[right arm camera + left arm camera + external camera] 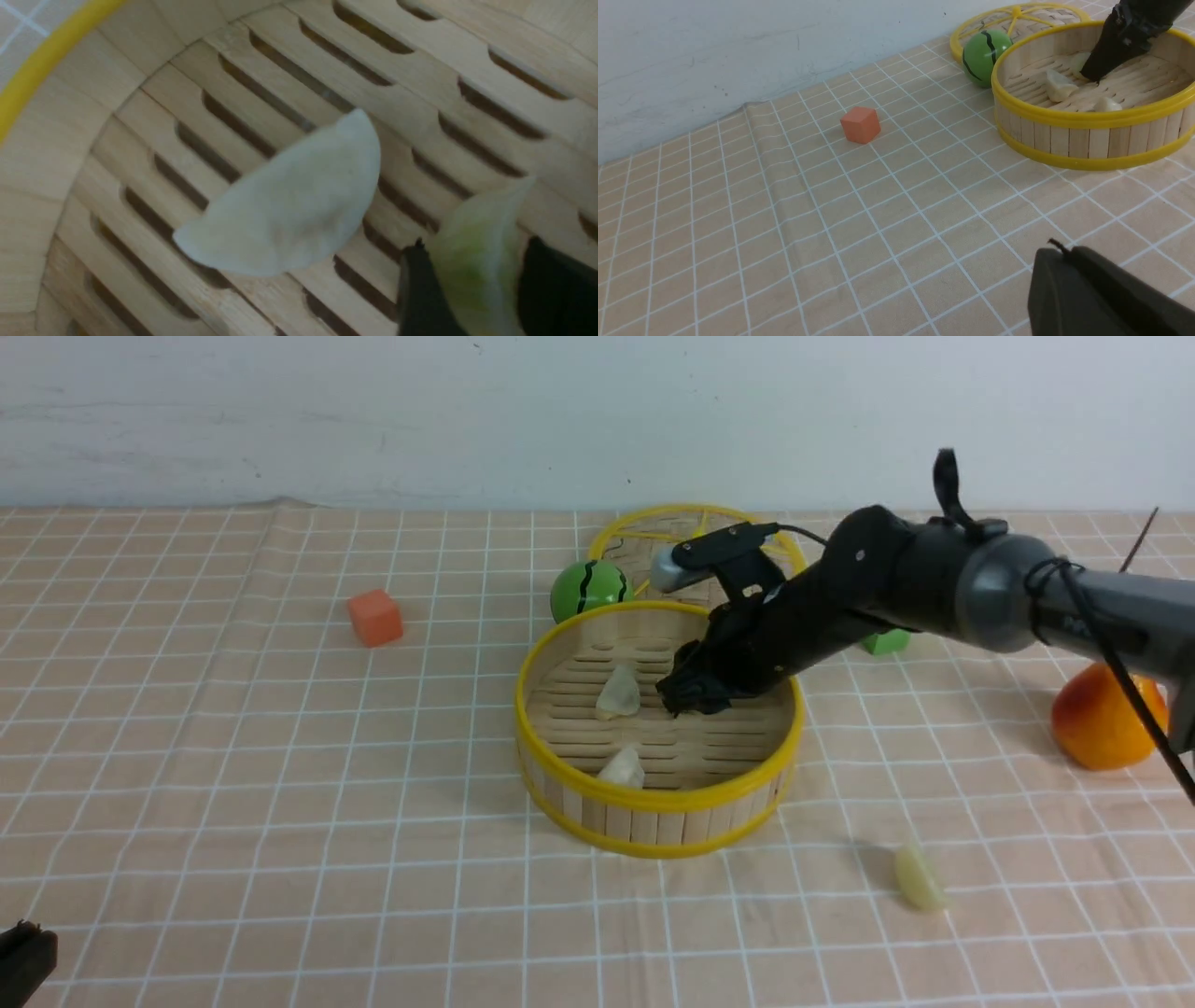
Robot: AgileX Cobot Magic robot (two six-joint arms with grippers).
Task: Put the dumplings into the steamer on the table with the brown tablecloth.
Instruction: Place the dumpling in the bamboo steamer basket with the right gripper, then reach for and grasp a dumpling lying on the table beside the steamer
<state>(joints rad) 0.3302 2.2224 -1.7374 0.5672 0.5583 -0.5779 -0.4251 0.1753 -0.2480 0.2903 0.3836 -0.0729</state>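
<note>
The round bamboo steamer (653, 800) stands mid-table on the brown gridded tablecloth (280, 756). Two pale dumplings (619, 693) (623, 768) lie on its slatted floor. My right gripper (691, 695) reaches down inside the steamer and is half open around a yellowish-green dumpling (476, 261), low over the slats next to a pale dumpling (289, 205). Another dumpling (920, 879) lies on the cloth to the front right of the steamer. My left gripper (1057, 247) is shut and empty at the near left corner, far from the steamer (1092, 121).
A flat woven disc with yellow spokes (695, 537) and a green striped ball (590, 589) sit right behind the steamer. An orange cube (375, 617) is at the left, a green cube (885, 641) under my right arm, and an orange-yellow pear (1106, 719) at the far right.
</note>
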